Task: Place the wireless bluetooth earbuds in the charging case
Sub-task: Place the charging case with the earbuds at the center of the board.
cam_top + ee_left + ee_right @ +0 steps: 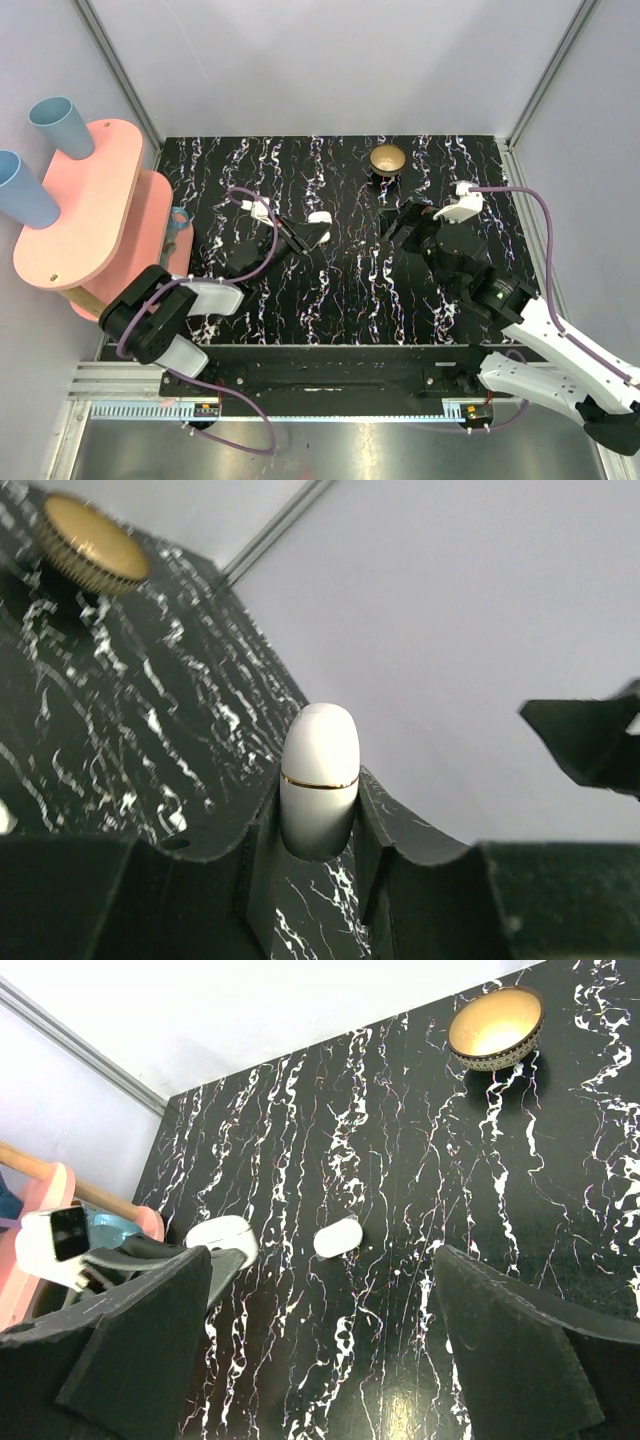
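My left gripper (312, 238) is shut on the charging case (320, 750), a white pebble with a thin gold seam, lid closed, held by its lower half between both fingers (318, 792). The case also shows in the right wrist view (222, 1236) at the left fingertips. One small white oval earbud (337, 1237) lies on the black marbled table just beyond the case, also in the top view (319, 217). No second earbud shows. My right gripper (398, 222) is open and empty, fingers wide apart (320, 1260), to the right of the earbud.
A gold round dish (388, 158) stands at the back of the table, also in the wrist views (495, 1025) (90, 550). A pink shelf (85, 200) with two blue cups (55, 125) stands at the left. Grey walls surround the table.
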Available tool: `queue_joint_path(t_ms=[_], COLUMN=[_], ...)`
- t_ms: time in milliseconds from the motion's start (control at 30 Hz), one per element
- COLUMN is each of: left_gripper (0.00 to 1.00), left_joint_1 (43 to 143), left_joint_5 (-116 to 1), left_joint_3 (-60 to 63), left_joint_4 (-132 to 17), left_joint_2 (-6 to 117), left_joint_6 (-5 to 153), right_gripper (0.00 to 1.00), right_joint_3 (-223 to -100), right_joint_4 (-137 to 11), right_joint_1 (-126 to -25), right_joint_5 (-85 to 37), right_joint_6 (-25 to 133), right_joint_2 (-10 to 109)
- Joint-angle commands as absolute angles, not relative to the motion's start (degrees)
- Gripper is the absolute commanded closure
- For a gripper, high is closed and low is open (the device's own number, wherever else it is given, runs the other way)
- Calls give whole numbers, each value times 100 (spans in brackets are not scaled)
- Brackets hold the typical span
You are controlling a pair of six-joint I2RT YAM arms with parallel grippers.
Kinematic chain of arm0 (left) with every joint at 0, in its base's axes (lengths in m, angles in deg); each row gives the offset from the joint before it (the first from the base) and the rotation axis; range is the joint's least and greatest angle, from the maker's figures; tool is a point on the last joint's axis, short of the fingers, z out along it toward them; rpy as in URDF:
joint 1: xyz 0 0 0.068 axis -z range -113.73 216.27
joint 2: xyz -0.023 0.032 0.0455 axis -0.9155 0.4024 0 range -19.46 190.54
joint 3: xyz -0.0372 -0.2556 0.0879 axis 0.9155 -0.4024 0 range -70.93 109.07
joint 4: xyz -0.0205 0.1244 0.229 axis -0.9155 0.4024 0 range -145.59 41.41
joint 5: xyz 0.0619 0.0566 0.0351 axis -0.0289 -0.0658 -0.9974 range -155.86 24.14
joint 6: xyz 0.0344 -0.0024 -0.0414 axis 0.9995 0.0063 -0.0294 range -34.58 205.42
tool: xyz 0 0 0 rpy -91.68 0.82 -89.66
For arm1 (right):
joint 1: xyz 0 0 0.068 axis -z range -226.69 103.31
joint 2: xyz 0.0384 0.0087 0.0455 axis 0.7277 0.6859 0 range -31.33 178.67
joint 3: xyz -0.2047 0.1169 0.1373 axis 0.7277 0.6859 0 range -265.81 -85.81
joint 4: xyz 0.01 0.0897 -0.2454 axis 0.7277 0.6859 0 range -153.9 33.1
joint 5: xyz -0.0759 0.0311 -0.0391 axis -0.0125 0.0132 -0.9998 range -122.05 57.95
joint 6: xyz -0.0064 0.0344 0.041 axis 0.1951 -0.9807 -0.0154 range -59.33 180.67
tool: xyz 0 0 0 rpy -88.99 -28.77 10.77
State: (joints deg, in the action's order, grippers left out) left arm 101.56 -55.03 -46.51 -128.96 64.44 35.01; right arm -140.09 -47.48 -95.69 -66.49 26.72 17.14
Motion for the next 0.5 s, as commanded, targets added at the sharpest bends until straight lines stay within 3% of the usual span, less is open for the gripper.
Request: queue_joint_path(t_ms=[0,467], left_gripper=[100,98], left_joint_1=[10186,10362], left_joint_5=[-6407,-7183], left_joint_3=[-4526,-4342], left_joint_4=[-14420,-13487], left_joint_2=[6860,7923], left_joint_6=[2628,2337], right_gripper=[0,0], right_joint_3=[-13943,-13969], right_joint_4=[-4808,-4790], right_joint_1=[-9556,-9547], right_joint_5=[-6703,-6730], right_joint_6=[2639,2639], right_joint_2=[1561,1525])
